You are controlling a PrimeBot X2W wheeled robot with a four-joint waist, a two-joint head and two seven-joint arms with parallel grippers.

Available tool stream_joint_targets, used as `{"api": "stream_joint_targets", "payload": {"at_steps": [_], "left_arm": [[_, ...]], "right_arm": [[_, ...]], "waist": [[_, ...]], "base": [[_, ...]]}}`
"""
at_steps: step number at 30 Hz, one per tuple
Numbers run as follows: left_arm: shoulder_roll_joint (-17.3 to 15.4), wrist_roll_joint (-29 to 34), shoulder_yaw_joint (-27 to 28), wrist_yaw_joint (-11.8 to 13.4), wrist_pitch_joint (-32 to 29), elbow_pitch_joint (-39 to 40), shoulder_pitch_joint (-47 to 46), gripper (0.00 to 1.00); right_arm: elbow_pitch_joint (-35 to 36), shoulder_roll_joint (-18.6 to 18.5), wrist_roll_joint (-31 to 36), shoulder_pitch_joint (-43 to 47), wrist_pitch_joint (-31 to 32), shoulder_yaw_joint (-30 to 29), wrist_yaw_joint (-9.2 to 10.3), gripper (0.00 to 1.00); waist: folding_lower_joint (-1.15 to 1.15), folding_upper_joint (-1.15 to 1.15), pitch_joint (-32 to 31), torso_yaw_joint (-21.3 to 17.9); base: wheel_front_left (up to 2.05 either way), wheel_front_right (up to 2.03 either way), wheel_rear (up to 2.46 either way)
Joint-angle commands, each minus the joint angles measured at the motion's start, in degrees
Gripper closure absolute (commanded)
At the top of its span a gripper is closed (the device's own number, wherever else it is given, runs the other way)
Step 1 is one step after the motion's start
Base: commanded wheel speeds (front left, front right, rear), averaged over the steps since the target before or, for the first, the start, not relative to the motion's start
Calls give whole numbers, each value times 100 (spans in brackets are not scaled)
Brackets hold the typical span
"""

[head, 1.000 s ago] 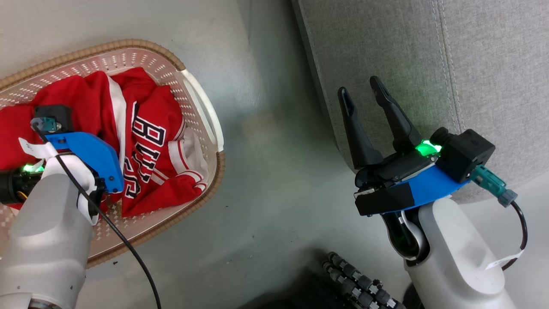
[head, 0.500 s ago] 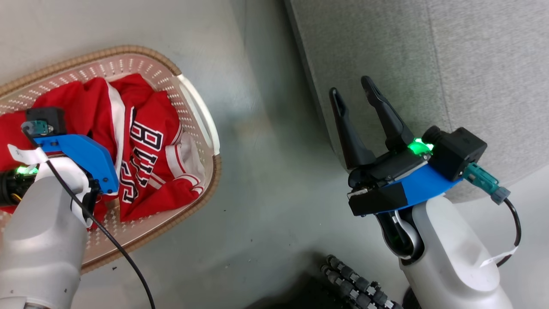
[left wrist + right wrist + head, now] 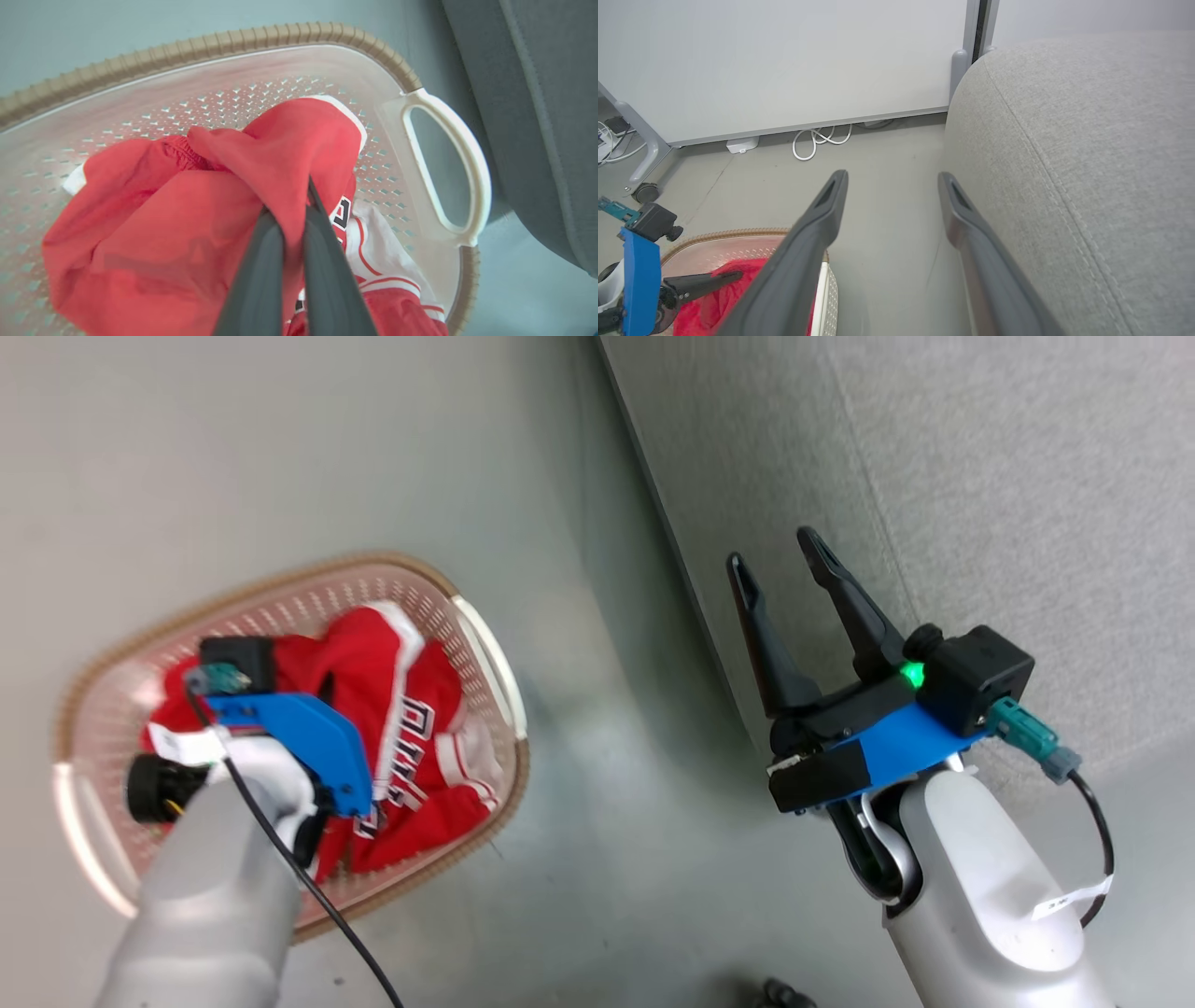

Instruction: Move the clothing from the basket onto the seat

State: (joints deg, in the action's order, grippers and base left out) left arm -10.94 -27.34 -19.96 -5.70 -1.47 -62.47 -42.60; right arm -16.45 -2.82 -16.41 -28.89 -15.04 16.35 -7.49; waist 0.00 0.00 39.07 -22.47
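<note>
Left gripper [image 3: 290, 210] is down in the basket [image 3: 233, 42] and clamped hard on the red clothing [image 3: 163, 219]. In the left wrist view, at lower centre of the frame, the two dark fingers [image 3: 261, 270] pinch a ridge of fabric, and the cloth rises in a peak between them. The rest of the clothing lies heaped inside the basket, spreading to the lower left. White trim and a scrap of dark lettering peek out just right of the fingers. The basket's white handle [image 3: 472, 154] sits at the right of that frame, close to the grey seat [image 3: 537, 116].

Over to the head view: the basket stands on the floor [image 3: 579, 803] at centre left, and the seat takes the upper right. The right gripper [image 3: 773, 549] hovers at centre right with its fingers spread wide and nothing between them, tips against the seat's near edge. From the right wrist view, the seat's stitched seam [image 3: 1064, 186] runs down the right side.
</note>
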Motion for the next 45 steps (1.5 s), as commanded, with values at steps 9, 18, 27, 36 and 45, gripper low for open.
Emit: {"api": "stream_joint_targets", "payload": {"at_steps": [9,18,27,36,45], "left_arm": [[642,-585,-519,-192,205,334,493,100],[674,-1374,-1650,-184,331,1414,719,100],[601,-1509,-2452,-185,667,1998,191,100],[639,-1496,-2632,-185,1026,2126,-245,100],[672,-1569,-2705,-186,1078,2059,-283,100]], "right_arm": [[-544,-14,460,616,-21,-303,-1,0],[-909,-13,744,1141,-20,-434,-1,0],[-920,-14,841,1497,88,-541,-1,0],[-756,-14,936,1782,245,-561,-1,0],[-536,-12,855,1832,308,-457,-1,0]], "waist": [[0,0,-1932,825],[0,0,-3033,1305],[0,0,-3576,1597],[0,0,-3864,1709],[0,0,-3857,1710]], "base": [[0,0,0],[0,0,0],[0,0,0],[0,0,0],[0,0,0]]}}
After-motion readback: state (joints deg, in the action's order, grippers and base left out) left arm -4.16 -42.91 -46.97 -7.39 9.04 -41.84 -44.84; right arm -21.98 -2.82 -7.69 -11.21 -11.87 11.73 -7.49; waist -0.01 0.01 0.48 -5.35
